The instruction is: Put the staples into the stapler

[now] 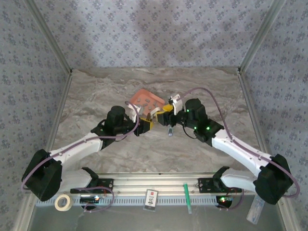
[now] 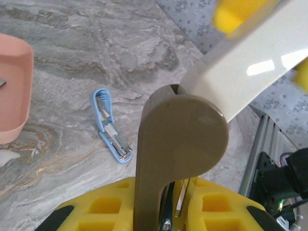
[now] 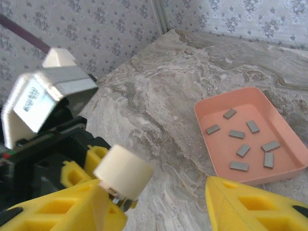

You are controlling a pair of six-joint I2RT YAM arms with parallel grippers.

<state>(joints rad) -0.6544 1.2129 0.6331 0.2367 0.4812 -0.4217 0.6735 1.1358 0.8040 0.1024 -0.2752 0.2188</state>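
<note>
- Light-blue stapler (image 2: 111,129) lies flat on the marble-look tabletop (image 1: 120,86), silver inner rail showing. It is free of both grippers.
- From the top view the stapler (image 1: 170,130) sits just near-side of the right gripper (image 1: 165,109) and well apart from the orange tray (image 1: 147,100).
- Staples (image 3: 243,150): eight short grey strips scattered loose on the floor of the orange tray (image 3: 219,159), none stacked and none in the stapler.
- Tray edge shows at the left of the left wrist view (image 2: 14,91), with the stapler off to its right on bare tabletop, not touching it.
- Left gripper (image 2: 166,187): yellow fingers (image 2: 106,207) set narrow, clamped around the tan lower end of a tan-and-cream tool (image 2: 178,134). Small metal parts show in the gap.
- The tool's cream bar runs up and right, toward the blurred yellow fingers of the right gripper.
- Right gripper (image 3: 159,192): fingers part open, gripping nothing. The tool's round cream end (image 3: 122,177) sits against one finger (image 3: 62,207) and well clear of the other.
- Top view: both grippers meet just near-side of the tray, left gripper (image 1: 145,125) beside the right one.
- Near rail holds a tape roll (image 1: 62,202) and a green pen (image 1: 186,197).
</note>
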